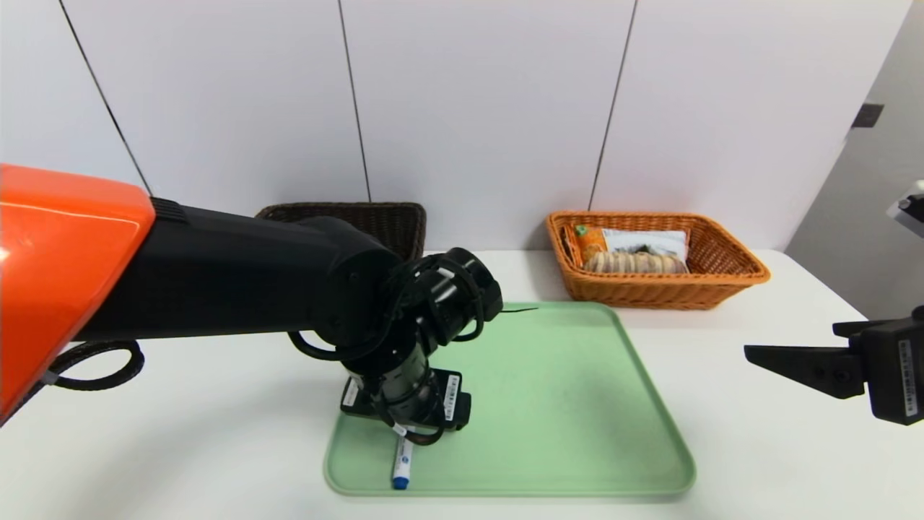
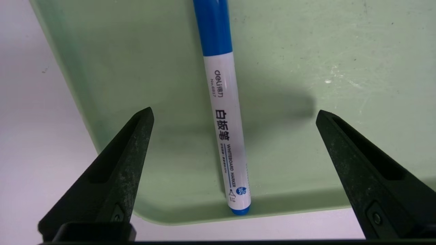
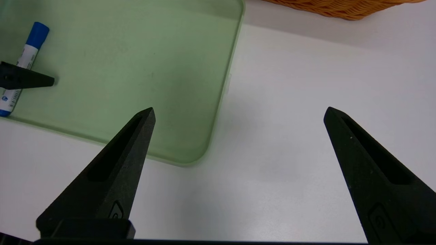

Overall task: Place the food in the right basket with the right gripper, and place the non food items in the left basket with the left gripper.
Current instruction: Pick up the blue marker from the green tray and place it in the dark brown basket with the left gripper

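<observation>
The left gripper (image 2: 233,114) hangs over the near left part of the green tray (image 1: 577,404), its fingers (image 2: 129,149) spread wide to either side of the white marker (image 2: 226,129) and holding nothing; the marker lies flat with one end against the tray's rim. In the head view the arm's wrist hides these fingers and most of the marker. The right gripper (image 3: 238,112), also wide open and empty, hovers over the white table (image 3: 306,119) right of the tray. The left basket (image 1: 375,220) is largely hidden behind the left arm. The right basket (image 1: 722,278) holds the snack bag (image 1: 635,242) and bread roll (image 1: 635,262).
</observation>
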